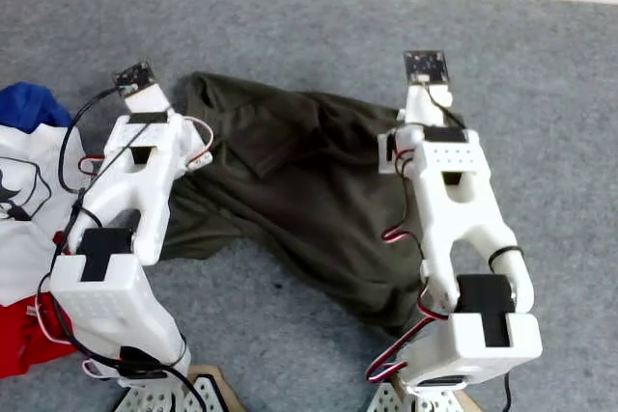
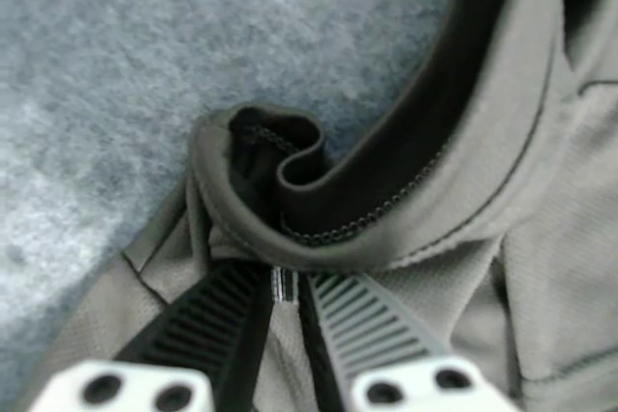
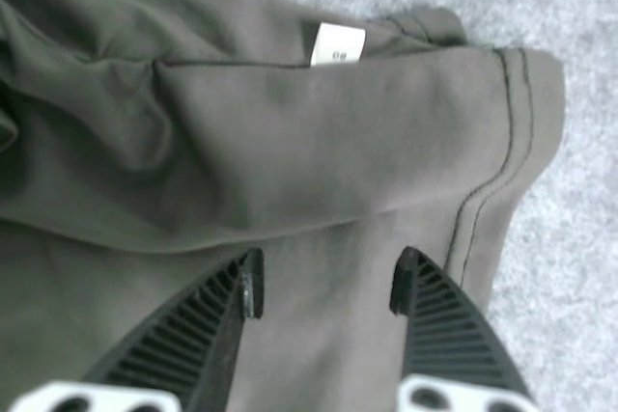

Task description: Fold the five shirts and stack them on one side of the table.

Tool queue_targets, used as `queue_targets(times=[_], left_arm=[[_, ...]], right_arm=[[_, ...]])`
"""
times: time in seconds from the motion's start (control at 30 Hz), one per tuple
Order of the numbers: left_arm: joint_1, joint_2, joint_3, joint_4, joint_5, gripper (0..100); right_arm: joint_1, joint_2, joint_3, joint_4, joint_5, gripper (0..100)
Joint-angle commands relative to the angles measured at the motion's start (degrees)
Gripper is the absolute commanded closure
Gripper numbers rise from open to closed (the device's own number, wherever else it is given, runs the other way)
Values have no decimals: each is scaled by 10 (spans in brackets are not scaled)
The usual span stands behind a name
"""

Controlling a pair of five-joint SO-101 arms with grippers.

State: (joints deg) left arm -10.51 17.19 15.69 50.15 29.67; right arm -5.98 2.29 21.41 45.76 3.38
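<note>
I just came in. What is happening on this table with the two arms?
Two robot arms are handling an olive shirt that lies crumpled on the grey table. The left gripper is shut on the shirt at its collar, and the right gripper is open over another edge, near a white label. A white shirt, a blue shirt and a red shirt lie heaped beside the left arm. None looks neatly folded.

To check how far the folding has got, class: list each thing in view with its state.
olive shirt, unfolded and crumpled.
left gripper, shut on olive shirt by its collar.
right gripper, open over olive shirt's stitched edge.
white shirt, unfolded.
blue shirt, bunched up.
red shirt, loose, partly out of frame.
</note>
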Motion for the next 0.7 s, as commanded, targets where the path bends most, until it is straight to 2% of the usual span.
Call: queue_targets(times=[0.0, 0.17, 0.43, 0.67], left_arm=[[-21, -4, -23, 18, -7, 993], [-21, -27, -47, 59, -7, 993], [-17, -140, -118, 205, -7, 992], [75, -173, -91, 219, -7, 830]], right_arm=[[-27, -7, -30, -9, -6, 782], [-35, -4, -26, -9, -6, 782], [-36, -3, -24, -9, -5, 782], [-34, -3, -7, -9, -3, 782]])
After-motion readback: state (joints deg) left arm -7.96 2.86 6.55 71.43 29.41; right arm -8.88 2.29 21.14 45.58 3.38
